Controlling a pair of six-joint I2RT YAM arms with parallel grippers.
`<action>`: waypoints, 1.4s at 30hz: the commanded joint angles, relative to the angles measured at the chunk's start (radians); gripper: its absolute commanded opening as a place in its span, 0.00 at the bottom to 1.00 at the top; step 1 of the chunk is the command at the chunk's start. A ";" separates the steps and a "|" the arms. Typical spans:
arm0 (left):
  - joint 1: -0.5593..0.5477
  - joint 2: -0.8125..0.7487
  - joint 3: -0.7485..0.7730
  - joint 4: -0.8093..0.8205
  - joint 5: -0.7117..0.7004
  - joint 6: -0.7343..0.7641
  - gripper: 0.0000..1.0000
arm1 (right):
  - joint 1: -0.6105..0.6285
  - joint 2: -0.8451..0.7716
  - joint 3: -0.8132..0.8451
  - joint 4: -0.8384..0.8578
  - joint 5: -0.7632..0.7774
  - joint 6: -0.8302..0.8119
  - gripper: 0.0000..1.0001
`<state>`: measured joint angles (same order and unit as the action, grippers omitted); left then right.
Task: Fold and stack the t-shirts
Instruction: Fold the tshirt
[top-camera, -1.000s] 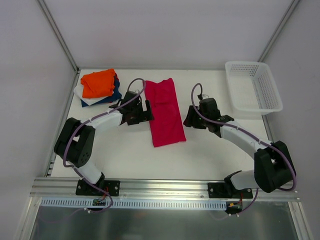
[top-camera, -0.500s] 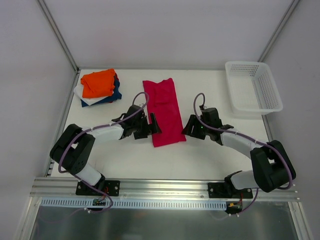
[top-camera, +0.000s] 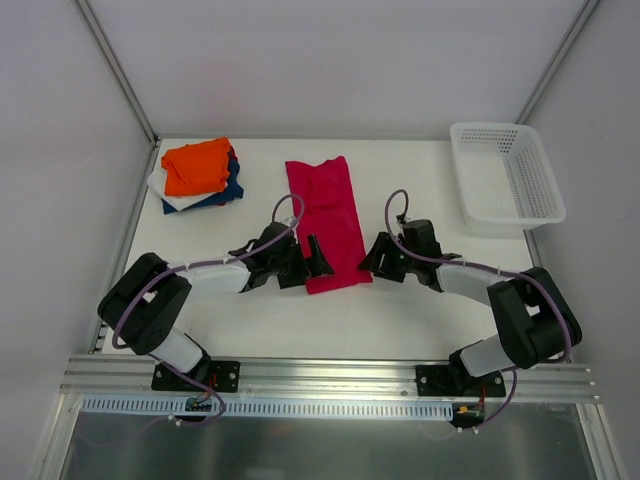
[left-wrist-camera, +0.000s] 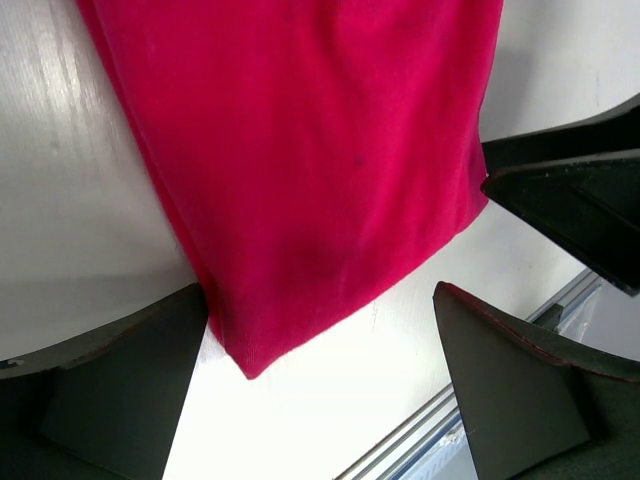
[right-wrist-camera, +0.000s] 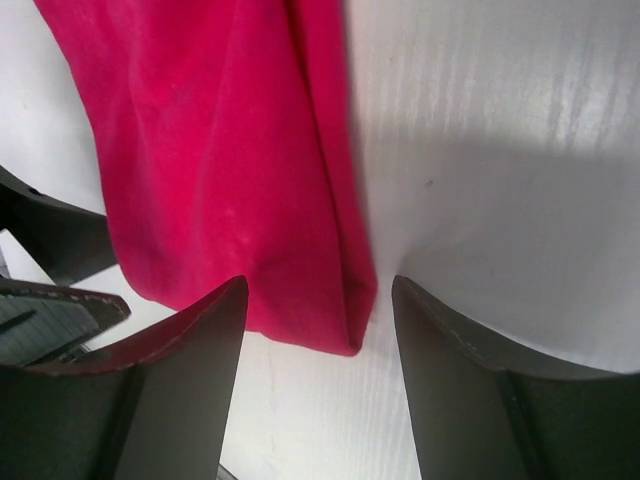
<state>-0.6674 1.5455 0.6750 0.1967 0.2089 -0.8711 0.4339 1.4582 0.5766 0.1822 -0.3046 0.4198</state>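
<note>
A crimson-red t-shirt (top-camera: 328, 222), folded into a long strip, lies in the middle of the table. My left gripper (top-camera: 306, 262) is open at the strip's near left corner (left-wrist-camera: 245, 362), its jaws wide apart and low over the table. Open too, my right gripper (top-camera: 373, 258) straddles the near right corner (right-wrist-camera: 345, 335), with nothing pinched between its fingers. A stack of folded t-shirts, orange (top-camera: 197, 165) over navy-blue (top-camera: 232, 187) and white (top-camera: 170, 197), rests at the back left.
A white mesh basket (top-camera: 506, 172) stands at the back right corner. The table's near edge with its metal rail (top-camera: 330, 372) runs just behind the arms' bases.
Both grippers have slid toward me along the red strip's sides, from about mid-length down to its near corners. The right jaws have opened slightly.
</note>
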 joint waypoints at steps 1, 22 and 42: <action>-0.020 -0.011 -0.081 -0.097 -0.016 -0.026 0.99 | -0.009 0.037 -0.009 0.059 -0.034 0.020 0.63; -0.067 0.027 -0.161 -0.056 -0.042 -0.075 0.62 | -0.009 0.083 -0.027 0.131 -0.079 0.048 0.45; -0.067 -0.037 -0.241 -0.163 -0.117 -0.065 0.72 | -0.011 0.106 -0.017 0.148 -0.090 0.051 0.46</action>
<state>-0.7273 1.4899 0.5247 0.3180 0.2077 -0.9802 0.4286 1.5414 0.5587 0.3302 -0.3847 0.4664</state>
